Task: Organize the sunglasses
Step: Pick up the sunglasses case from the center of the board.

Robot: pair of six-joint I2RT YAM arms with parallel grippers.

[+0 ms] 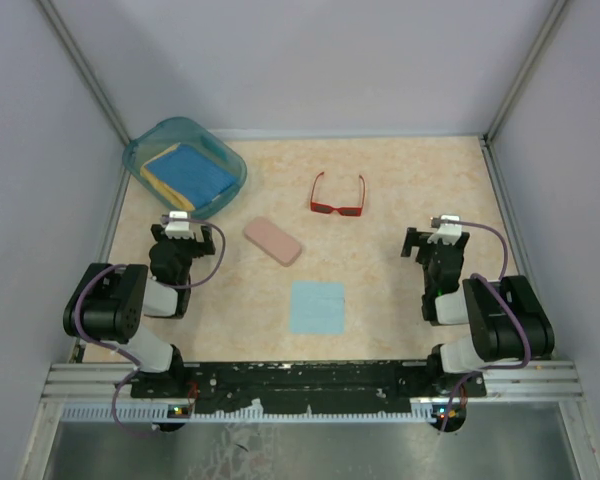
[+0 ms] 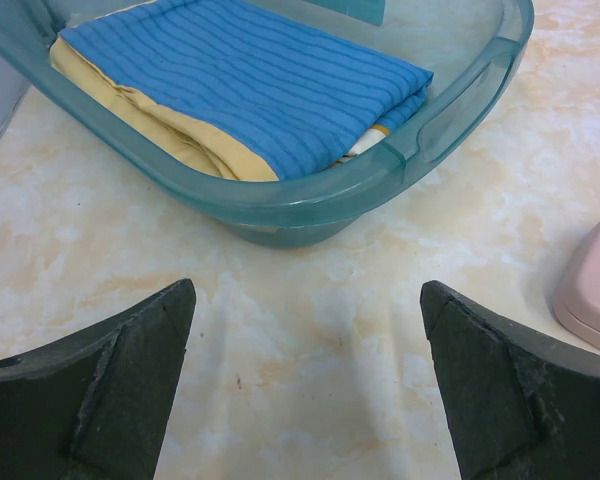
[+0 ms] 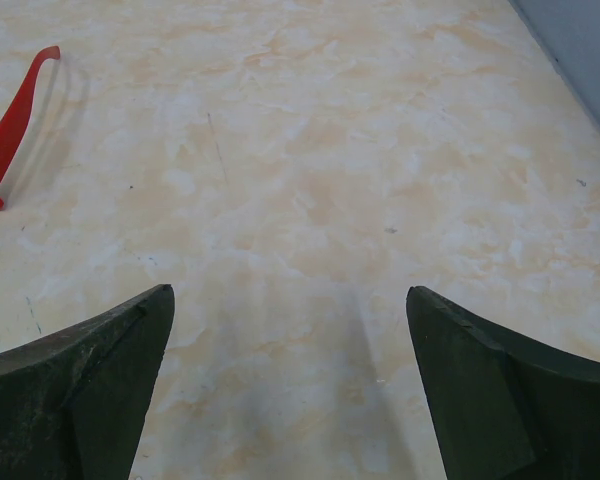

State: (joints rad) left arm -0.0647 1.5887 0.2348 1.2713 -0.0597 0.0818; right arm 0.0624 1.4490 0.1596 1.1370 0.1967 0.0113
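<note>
The sunglasses (image 1: 338, 197), red-framed with dark lenses and unfolded temple arms, lie on the table at the back centre. One red temple arm (image 3: 12, 128) shows at the left edge of the right wrist view. A pink oblong case (image 1: 273, 241) lies left of centre; its end shows in the left wrist view (image 2: 592, 290). A light blue square cloth (image 1: 316, 306) lies flat near the front centre. My left gripper (image 1: 180, 222) is open and empty, just in front of the bin. My right gripper (image 1: 442, 228) is open and empty, to the right of the sunglasses.
A teal translucent bin (image 1: 184, 167) with folded blue and yellow cloths stands at the back left, close in front of the left gripper (image 2: 310, 300). Grey walls enclose the table on the left, back and right.
</note>
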